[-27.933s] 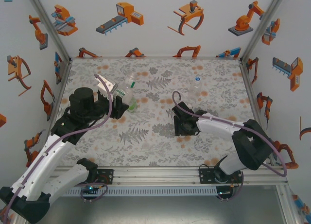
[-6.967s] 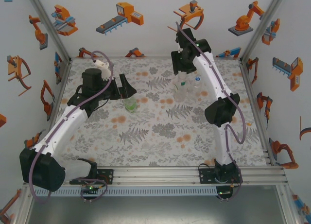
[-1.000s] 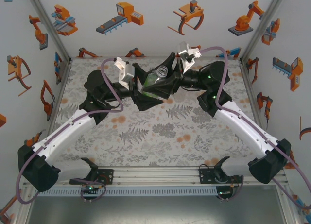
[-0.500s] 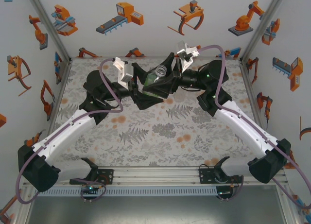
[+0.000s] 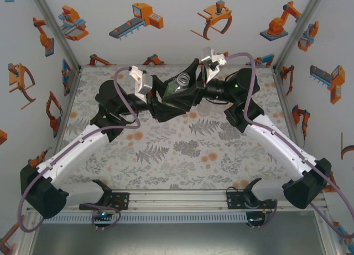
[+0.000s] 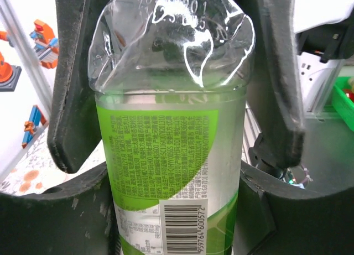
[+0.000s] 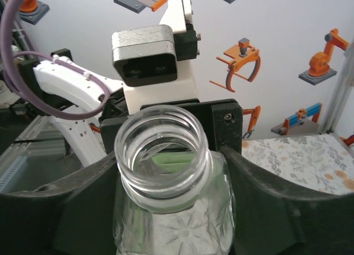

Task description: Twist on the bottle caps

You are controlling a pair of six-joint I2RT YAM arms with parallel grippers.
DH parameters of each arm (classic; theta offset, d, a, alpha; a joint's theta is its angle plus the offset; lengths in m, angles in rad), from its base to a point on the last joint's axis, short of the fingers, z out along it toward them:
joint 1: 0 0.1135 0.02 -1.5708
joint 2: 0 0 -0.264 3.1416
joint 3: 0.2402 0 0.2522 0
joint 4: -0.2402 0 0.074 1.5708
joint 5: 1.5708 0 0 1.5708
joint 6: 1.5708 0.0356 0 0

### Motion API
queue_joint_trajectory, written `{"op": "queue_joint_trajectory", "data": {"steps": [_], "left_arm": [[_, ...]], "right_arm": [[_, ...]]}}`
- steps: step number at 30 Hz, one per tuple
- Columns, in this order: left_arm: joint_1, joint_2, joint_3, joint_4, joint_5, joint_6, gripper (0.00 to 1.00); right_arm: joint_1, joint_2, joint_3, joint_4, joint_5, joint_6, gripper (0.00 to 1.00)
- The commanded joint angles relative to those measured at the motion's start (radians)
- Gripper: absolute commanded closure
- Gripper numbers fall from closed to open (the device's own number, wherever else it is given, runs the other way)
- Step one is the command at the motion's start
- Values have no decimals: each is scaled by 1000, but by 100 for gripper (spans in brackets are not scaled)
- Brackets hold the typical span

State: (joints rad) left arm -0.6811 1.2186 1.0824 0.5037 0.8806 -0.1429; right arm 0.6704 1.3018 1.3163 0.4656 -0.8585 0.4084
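A clear bottle [image 5: 176, 87] with a white-and-green label hangs tilted in the air above the back middle of the table, between both arms. My left gripper [image 5: 166, 100] is shut on its labelled body [image 6: 166, 155]. My right gripper [image 5: 191, 92] sits around its shoulder, just below the open threaded mouth [image 7: 163, 139]. The right gripper's fingers [image 6: 72, 100] lie against both sides of the shoulder, and I see no gap. The mouth carries no cap. The bottle caps are out of view.
The floral tabletop [image 5: 182, 150] lies free in front of the arms. Sticker-covered walls [image 5: 166, 22] and metal frame posts [image 5: 55, 28] close in the back and sides. The left wrist's camera housing [image 7: 145, 53] faces the right wrist at close range.
My left gripper has closed on the bottle's labelled body. Both arms and the bottle have stayed almost in place above the back of the table.
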Motion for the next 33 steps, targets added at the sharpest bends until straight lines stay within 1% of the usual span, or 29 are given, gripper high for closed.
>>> {"op": "queue_joint_trajectory", "data": {"steps": [1,4,8,11,14,16,19,22,26,29,33], "left_arm": [[1,-35,10,-56,-65,74,48],[8,-57,8,-131,-117,116,50],[31,-86,2,-210,-188,140,56],[70,-115,-15,-231,-212,123,62],[138,-144,-38,-230,-212,73,73],[170,-169,-50,-254,-218,76,78],[204,-209,-59,-319,-234,105,82],[257,-230,-57,-377,-232,100,95],[324,-246,-73,-402,-210,82,100],[369,-255,-94,-413,-213,76,100],[427,-262,-121,-443,-233,97,100]], "right_arm": [[6,-52,26,-93,72,-107,30],[6,-95,16,-183,150,-205,24],[6,-138,-5,-256,248,-290,21],[6,-151,-12,-318,303,-322,22],[7,-154,-17,-386,318,-341,25],[13,-157,-27,-415,315,-344,27],[37,-154,-46,-469,342,-355,29],[71,-140,-56,-562,394,-390,31],[119,-106,-89,-669,484,-413,35],[167,-70,-104,-739,553,-432,37],[232,2,-134,-777,628,-425,39]]}}
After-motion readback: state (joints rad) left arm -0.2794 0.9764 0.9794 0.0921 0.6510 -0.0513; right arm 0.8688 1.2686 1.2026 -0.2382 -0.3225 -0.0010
